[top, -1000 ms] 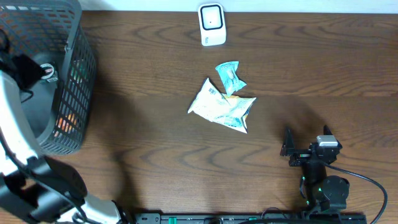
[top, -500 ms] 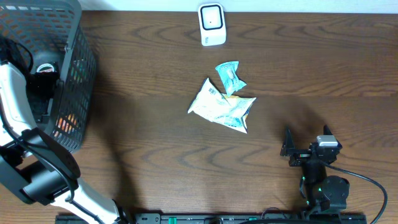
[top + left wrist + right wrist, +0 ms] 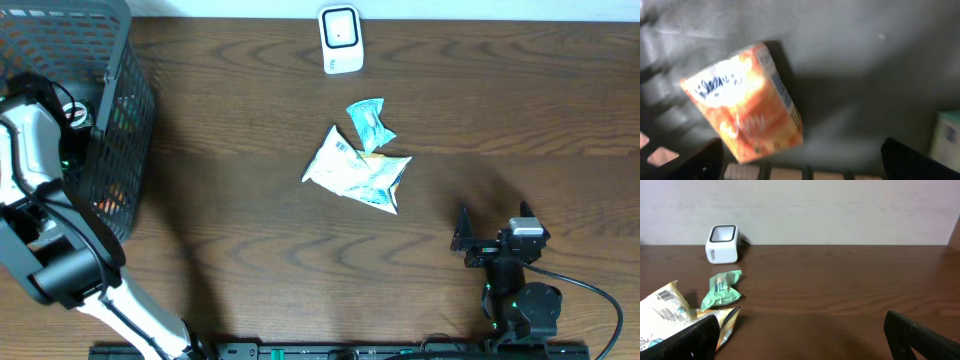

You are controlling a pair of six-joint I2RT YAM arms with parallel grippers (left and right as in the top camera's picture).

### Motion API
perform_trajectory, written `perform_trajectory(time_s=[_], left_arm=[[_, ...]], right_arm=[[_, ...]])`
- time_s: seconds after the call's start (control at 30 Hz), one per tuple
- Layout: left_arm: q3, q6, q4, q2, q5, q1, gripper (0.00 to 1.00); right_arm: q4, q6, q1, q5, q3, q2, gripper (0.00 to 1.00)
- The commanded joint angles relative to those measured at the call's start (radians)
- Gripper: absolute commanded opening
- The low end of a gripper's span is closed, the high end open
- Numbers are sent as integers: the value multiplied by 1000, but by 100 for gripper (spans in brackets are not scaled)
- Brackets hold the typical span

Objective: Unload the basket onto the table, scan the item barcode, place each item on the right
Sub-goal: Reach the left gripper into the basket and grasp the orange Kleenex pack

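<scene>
Left gripper point(image 3: 805, 161) deeper in basket point(image 3: 127, 150) (jaws wide)

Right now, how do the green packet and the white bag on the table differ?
The green packet is clearly smaller than the white bag. The green packet is teal-green all over; the white bag has yellow and blue print. The green packet lies nearer the scanner, the white bag farther from it. The white bag shows a barcode on one corner; none is clear on the green packet. Both are crumpled soft packs on the table.
</scene>
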Motion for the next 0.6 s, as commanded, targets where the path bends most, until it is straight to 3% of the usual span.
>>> perform_trajectory(time_s=[0.0, 0.13, 0.3, 0.43, 0.53, 0.57], left_arm=[[-11, -16, 6, 45, -61, 0, 99], [-11, -16, 9, 88, -62, 0, 83], [-11, -12, 12, 121, -66, 0, 74], [-11, 18, 15, 126, -66, 0, 35], [-9, 69, 26, 124, -65, 0, 20], [-8, 85, 29, 124, -65, 2, 10]], right_arm=[[-5, -8, 5, 1, -2, -5, 99], [-4, -8, 5, 1, -2, -5, 99], [-4, -8, 5, 1, -2, -5, 99], [-4, -8, 5, 1, -2, -5, 99], [-4, -8, 5, 1, -2, -5, 99], [-4, -8, 5, 1, -2, -5, 99]])
